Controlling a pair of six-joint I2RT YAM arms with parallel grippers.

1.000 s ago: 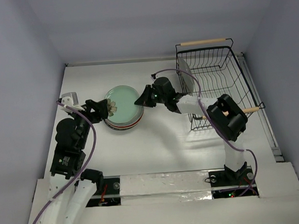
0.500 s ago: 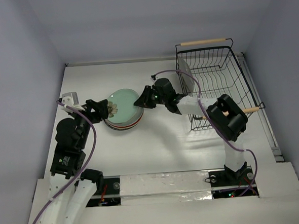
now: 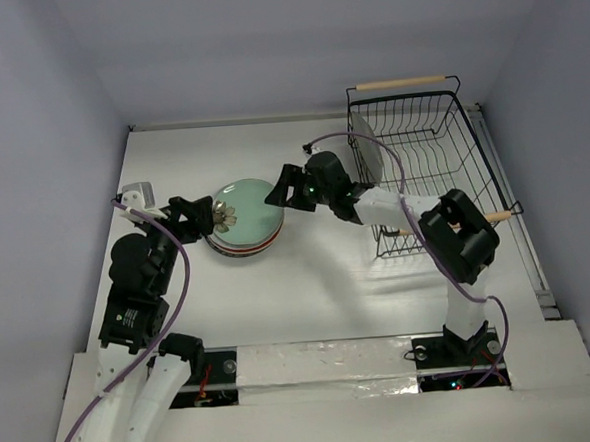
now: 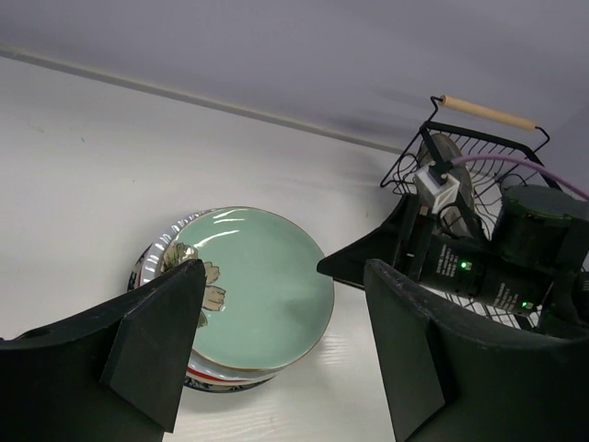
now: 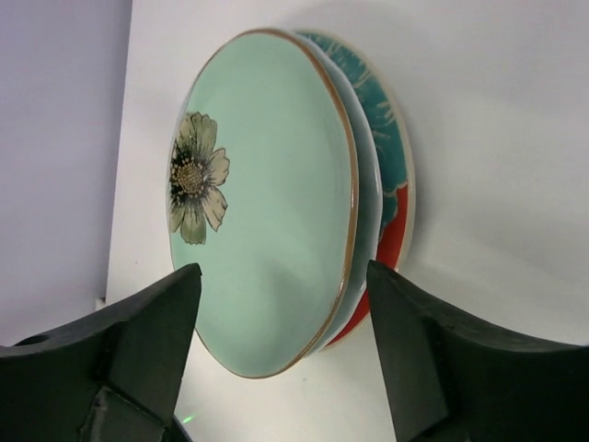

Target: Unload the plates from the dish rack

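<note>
A stack of plates (image 3: 243,226) lies on the white table left of centre, a pale mint green plate (image 5: 267,193) with a flower print on top and a teal-and-red one (image 5: 394,175) under it. My right gripper (image 3: 277,192) stands open at the stack's right edge, its fingers either side of the mint plate's rim without touching it. At the stack's left edge my left gripper (image 3: 211,216) is open and holds nothing. The black wire dish rack (image 3: 476,155) sits at the back right, with one plate (image 3: 365,153) standing on edge at its left end.
The right arm reaches from the rack's front toward the stack, its purple cable (image 3: 384,160) looping over the rack's left end. Grey walls close in the table on the left, back and right. A wooden handle (image 3: 400,82) tops the rack's far side.
My right gripper has opened and let go of the mint green plate, which has settled flat on the stack. The left arm has not moved.
</note>
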